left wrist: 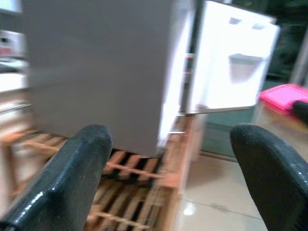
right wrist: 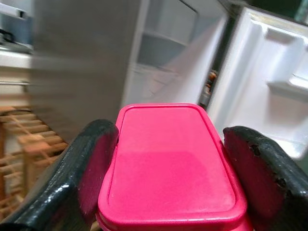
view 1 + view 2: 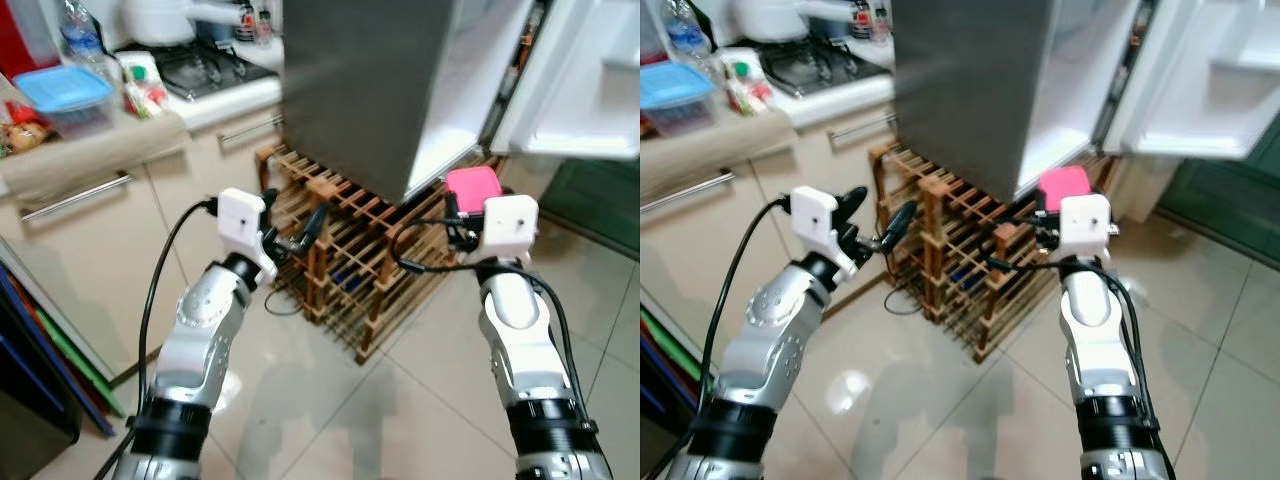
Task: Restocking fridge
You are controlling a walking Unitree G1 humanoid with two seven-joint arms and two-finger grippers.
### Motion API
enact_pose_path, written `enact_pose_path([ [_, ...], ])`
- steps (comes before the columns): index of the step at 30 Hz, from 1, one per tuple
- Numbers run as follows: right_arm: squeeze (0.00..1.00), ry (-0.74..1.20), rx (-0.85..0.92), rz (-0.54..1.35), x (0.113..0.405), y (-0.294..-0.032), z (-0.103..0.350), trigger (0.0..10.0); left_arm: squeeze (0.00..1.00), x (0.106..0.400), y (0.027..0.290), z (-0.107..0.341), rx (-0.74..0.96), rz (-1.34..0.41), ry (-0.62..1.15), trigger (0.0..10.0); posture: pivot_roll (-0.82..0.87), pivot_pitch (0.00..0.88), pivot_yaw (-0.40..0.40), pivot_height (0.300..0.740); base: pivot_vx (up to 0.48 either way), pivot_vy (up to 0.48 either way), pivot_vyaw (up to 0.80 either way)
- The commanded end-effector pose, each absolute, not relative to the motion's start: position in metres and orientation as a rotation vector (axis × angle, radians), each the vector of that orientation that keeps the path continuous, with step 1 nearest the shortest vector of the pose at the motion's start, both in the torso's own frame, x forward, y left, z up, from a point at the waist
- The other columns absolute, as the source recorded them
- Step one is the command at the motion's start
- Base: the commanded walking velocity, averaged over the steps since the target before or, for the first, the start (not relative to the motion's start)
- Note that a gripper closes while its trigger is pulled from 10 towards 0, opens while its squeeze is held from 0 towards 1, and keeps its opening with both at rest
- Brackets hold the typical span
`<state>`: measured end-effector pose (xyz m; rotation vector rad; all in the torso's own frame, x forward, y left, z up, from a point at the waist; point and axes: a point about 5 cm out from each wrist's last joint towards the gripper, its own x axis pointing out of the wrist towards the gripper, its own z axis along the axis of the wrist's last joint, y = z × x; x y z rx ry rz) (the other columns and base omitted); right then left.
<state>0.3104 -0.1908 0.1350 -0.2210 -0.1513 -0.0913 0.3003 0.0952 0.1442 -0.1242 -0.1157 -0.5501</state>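
The right tool (image 3: 462,212) is clamped on a pink lidded container (image 2: 173,166), carried in the air toward the open fridge (image 3: 440,110); the left tool (image 3: 300,228) spreads wide, empty; next, I judge, reach onto a shelf; the right wrist view reveals shelves (image 2: 166,43) inside, unclear from the head.

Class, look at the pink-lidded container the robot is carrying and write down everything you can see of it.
The pink-lidded container is a plastic-looking box with rounded corners and a flat, bright pink lid that has a raised rim. Its lid is on and it sits level. The right gripper holds it, one black finger pressed to each long side. It is carried in the air in front of the open fridge, above the end of the wooden rack. What is inside cannot be seen.
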Motion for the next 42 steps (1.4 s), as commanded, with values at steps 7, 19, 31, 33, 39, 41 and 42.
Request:
enact_pose_path([
  [7, 0.00, -0.156, -0.221, -0.082, 0.312, -0.190, 0.137, 0.0, 0.00, 0.302, 0.097, 0.151, -0.110, -0.566, -0.146, 10.0, -0.11, 0.000, 0.010, 0.740, 0.000, -0.465, 0.00],
  [19, 0.00, -0.148, -0.231, -0.091, 0.311, -0.193, 0.136, 0.0, 0.00, 0.310, 0.098, 0.147, -0.070, -0.488, -0.117, 10.0, -0.12, 0.000, 0.011, 0.740, 0.000, -0.346, 0.00],
  [31, 0.00, -0.140, -0.235, -0.098, 0.309, -0.195, 0.134, 0.0, 0.00, 0.305, 0.097, 0.142, -0.065, -0.541, -0.114, 10.0, -0.13, 0.000, 0.016, 0.740, 0.240, 0.000, 0.00],
  [33, 0.00, -0.138, -0.234, -0.098, 0.309, -0.195, 0.133, 0.0, 0.00, 0.305, 0.097, 0.142, -0.063, -0.541, -0.112, 10.0, -0.12, 0.000, 0.015, 0.740, 0.480, 0.000, 0.00],
  [39, 0.00, -0.133, -0.232, -0.096, 0.309, -0.195, 0.132, 0.0, 0.00, 0.303, 0.097, 0.140, -0.056, -0.555, -0.108, 10.0, -0.12, 0.000, 0.013, 0.740, 0.480, 0.000, 0.00],
  [41, 0.00, -0.132, -0.231, -0.094, 0.309, -0.195, 0.131, 0.0, 0.00, 0.302, 0.095, 0.140, -0.053, -0.570, -0.108, 10.0, -0.12, 0.000, 0.013, 0.740, 0.480, 0.000, 0.00],
  [42, 0.00, -0.132, -0.231, -0.093, 0.309, -0.195, 0.131, 0.0, 0.00, 0.301, 0.094, 0.140, -0.051, -0.579, -0.108, 10.0, -0.12, 0.000, 0.012, 0.740, 0.480, 0.000, 0.00],
])
